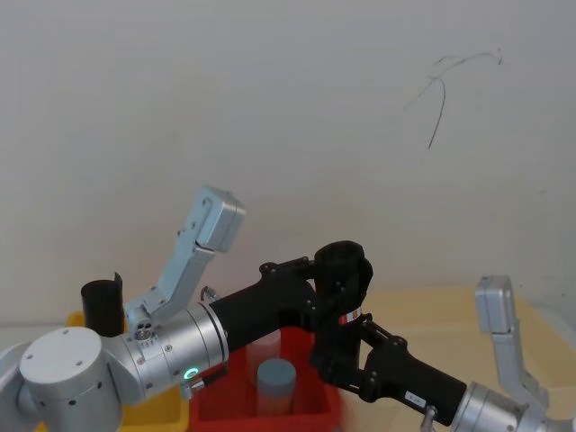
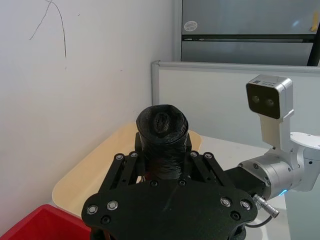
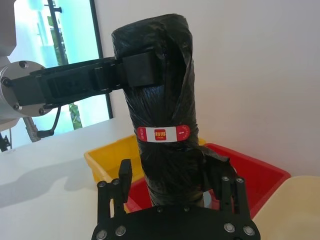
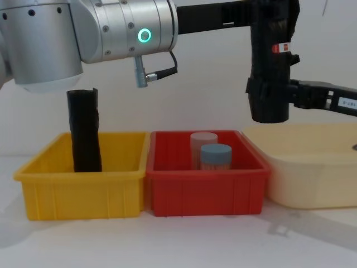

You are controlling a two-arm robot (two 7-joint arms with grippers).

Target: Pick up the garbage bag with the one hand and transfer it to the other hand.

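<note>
The garbage bag [image 1: 347, 263] [image 3: 160, 90] [image 4: 271, 67], a tall black glossy roll with a red-and-white sticker, hangs upright in the air above the red bin's right end. My left gripper [image 1: 329, 281] [image 2: 164, 152] reaches in from the left and is shut on the roll's upper part. Coming from the right, my right gripper [image 1: 335, 356] [image 3: 175, 180] [image 4: 268, 96] has its fingers on either side of the roll's lower end. They stand open, with a narrow gap showing beside one finger [image 3: 125, 176]. The roll's top end [image 2: 162, 120] shows in the left wrist view.
A yellow bin [image 4: 83, 190] on the left holds a plain black roll [image 4: 84, 131] [image 1: 102, 306]. The red bin [image 4: 203, 187] in the middle holds a translucent cup [image 4: 203, 140] and a blue-lidded jar [image 4: 215, 156]. A cream tray [image 4: 312, 167] stands at the right. A white wall is close behind.
</note>
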